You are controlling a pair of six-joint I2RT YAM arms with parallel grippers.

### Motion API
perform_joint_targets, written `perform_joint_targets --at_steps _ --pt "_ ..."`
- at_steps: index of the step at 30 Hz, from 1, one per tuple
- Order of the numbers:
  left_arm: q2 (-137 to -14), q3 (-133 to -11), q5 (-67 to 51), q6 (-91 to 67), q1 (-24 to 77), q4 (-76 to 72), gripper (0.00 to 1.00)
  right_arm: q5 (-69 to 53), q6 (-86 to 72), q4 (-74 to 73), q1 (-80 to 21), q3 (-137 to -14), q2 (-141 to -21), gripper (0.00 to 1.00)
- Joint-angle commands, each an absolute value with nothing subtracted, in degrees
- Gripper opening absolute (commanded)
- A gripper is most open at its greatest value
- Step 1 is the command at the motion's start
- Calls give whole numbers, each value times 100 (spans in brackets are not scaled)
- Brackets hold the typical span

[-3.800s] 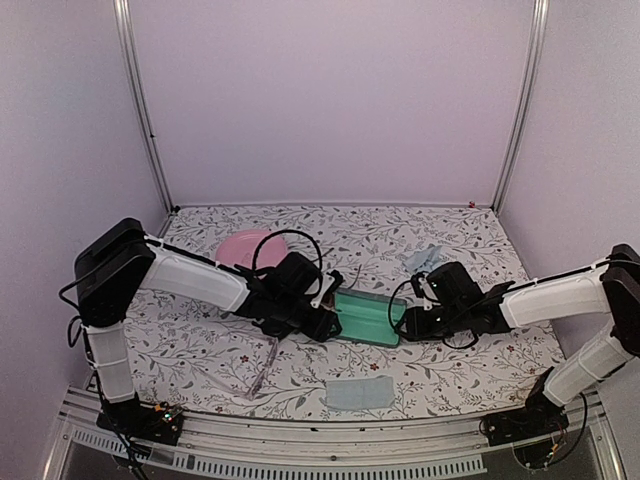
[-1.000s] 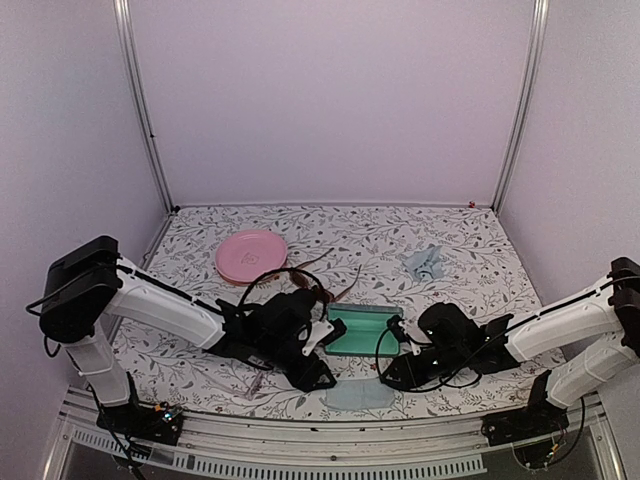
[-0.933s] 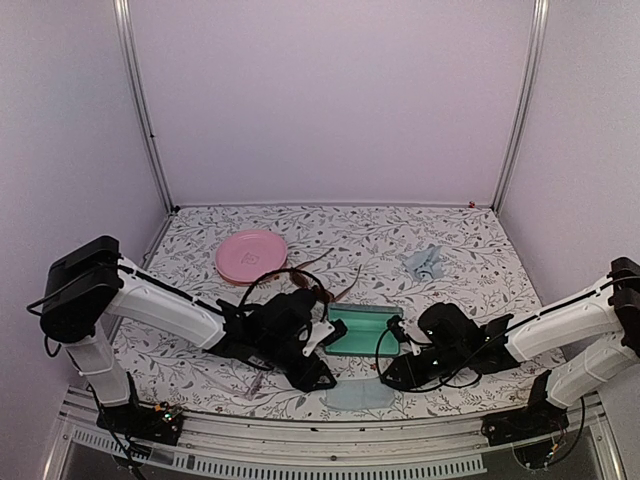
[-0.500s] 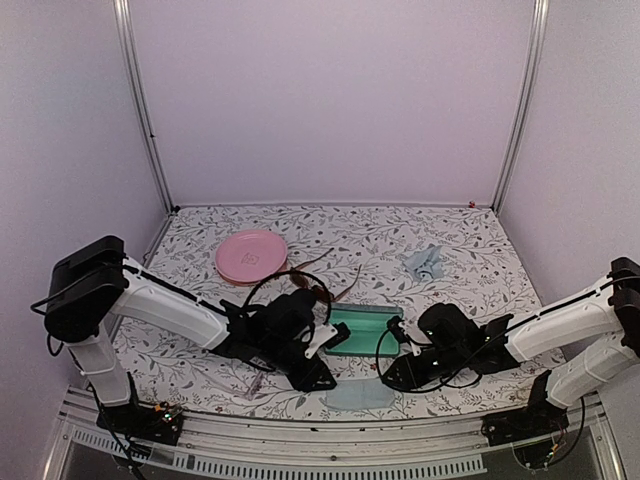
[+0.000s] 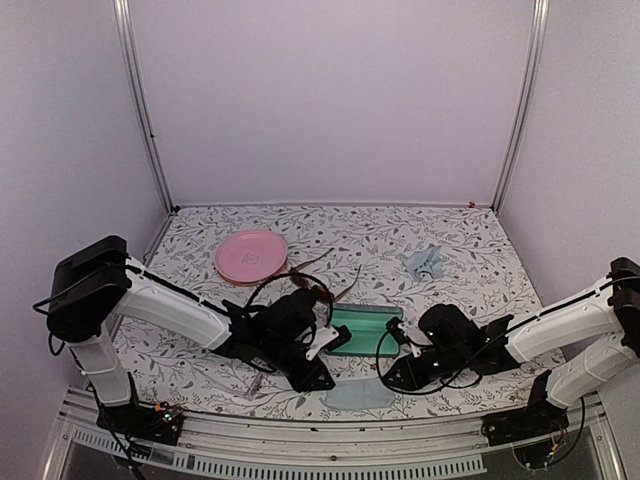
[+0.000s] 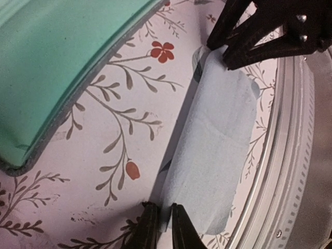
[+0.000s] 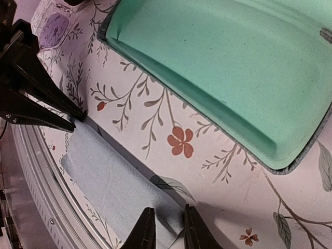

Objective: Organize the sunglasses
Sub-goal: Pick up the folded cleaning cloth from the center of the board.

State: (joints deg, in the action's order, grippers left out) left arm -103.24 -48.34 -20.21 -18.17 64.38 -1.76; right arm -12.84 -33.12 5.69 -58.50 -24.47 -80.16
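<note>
My left hand (image 6: 160, 228) is pinched nearly shut on one end of the pouch (image 6: 218, 140), and my right hand (image 7: 168, 228) nips the opposite end. I judge this is so the two can lift it or spread it open for a pair. The green case (image 7: 223, 67) lies just beyond both hands. The brown sunglasses (image 5: 318, 287) sit farther off behind my left wrist, half hidden by cable. The pale pair I can just make out to the left of my left hand.

Top view: high, rear, wide. Wrist views: close, downward, sharing green case (image 6: 218, 155).
</note>
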Motion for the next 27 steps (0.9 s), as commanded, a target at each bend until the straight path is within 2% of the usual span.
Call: perform_joint_targets --at_steps 1,3,9,12,27 --pt "-10451 -4906 -2125 -1763 6556 0 11 -1369 -3226 703 -5882 -2430 -8027 20" --pt "-10444 -4912 -2136 -1767 6550 0 8 -1388 -3205 712 -5887 -2436 -8011 14" --pt "-10400 -5003 -2164 -1741 6546 0 0 -1420 -3140 735 -5881 -2458 -7965 4" --pt "-10372 -5042 -2156 -1720 6530 0 0 -1377 -3125 715 -5885 -2444 -7901 1" --pt "-10138 -5328 -1879 -1529 6121 197 0 -940 -2997 317 -5533 -2632 -7478 0"
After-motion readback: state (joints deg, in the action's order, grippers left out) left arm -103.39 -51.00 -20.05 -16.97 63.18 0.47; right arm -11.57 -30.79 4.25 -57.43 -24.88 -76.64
